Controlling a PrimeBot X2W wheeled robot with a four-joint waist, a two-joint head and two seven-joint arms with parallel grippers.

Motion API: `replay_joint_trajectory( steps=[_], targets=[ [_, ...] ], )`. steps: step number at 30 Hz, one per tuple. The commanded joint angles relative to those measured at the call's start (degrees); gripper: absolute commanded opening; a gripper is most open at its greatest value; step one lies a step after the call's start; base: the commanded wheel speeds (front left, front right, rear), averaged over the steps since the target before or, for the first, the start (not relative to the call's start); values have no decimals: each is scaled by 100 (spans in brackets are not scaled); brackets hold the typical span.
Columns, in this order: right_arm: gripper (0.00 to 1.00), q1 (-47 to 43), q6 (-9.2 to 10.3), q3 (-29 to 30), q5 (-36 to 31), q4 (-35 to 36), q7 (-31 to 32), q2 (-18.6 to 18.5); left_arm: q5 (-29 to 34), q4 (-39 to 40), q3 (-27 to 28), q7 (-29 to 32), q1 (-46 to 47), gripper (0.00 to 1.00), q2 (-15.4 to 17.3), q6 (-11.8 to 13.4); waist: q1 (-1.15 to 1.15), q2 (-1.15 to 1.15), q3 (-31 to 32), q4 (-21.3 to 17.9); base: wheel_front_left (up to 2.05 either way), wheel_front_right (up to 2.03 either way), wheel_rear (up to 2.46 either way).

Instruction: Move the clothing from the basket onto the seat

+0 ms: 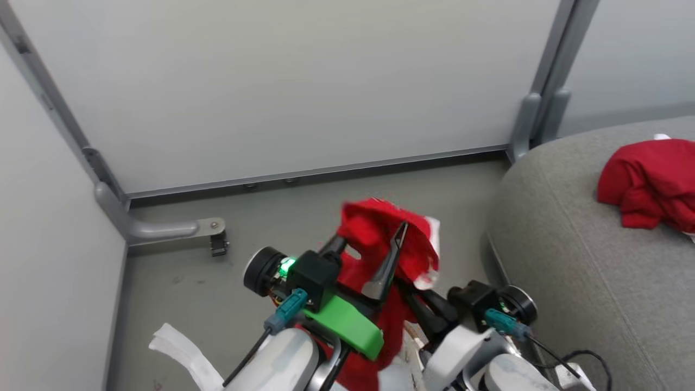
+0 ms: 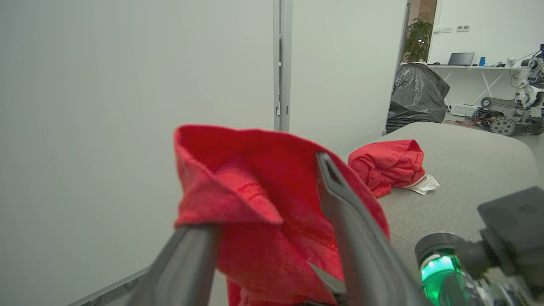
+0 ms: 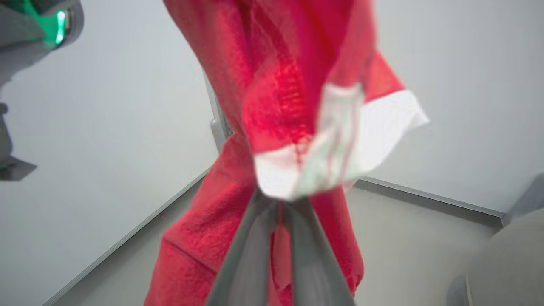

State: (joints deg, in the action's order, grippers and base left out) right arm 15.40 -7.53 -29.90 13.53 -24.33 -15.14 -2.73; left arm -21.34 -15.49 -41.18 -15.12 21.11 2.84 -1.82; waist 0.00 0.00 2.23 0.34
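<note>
Soft red garment [image 1: 418,250], white-hemmed, mid-frame; right gripper [image 3: 278,204] fingers pinched on it; left gripper [image 1: 369,234] fingers spread, seemingly just draped.

looks like a robotics lab, a test cell walled off inside an open room. plain grey partition panels [image 1: 304,87] on metal posts [image 1: 548,76], with a post foot bracket [image 1: 174,229] sitting on the bare grey floor [image 1: 217,304]. one grey sofa seat [image 1: 586,260] stands inside as a prop. past the panels: another wheeled robot [image 2: 516,110], a white worktop [image 2: 476,66] with a laptop [image 2: 461,58], something bulky under black plastic [image 2: 416,97], and a potted plant [image 2: 418,40].
</note>
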Motion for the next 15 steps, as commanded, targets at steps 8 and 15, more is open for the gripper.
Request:
replay_joint_trajectory(
  steps=[8,15],
  targets=[
    [0,-557,8,564,-172,440,-1,-72,114,-50,361,-2,-282,100,11,-86,0,0,-217,-1295,0,0,0],
    [0,-844,7,793,87,819,-1,-88,108,-43,508,-1,-332,100,14,-191,0,0,-415,-2444,0,0,0]
  ],
)
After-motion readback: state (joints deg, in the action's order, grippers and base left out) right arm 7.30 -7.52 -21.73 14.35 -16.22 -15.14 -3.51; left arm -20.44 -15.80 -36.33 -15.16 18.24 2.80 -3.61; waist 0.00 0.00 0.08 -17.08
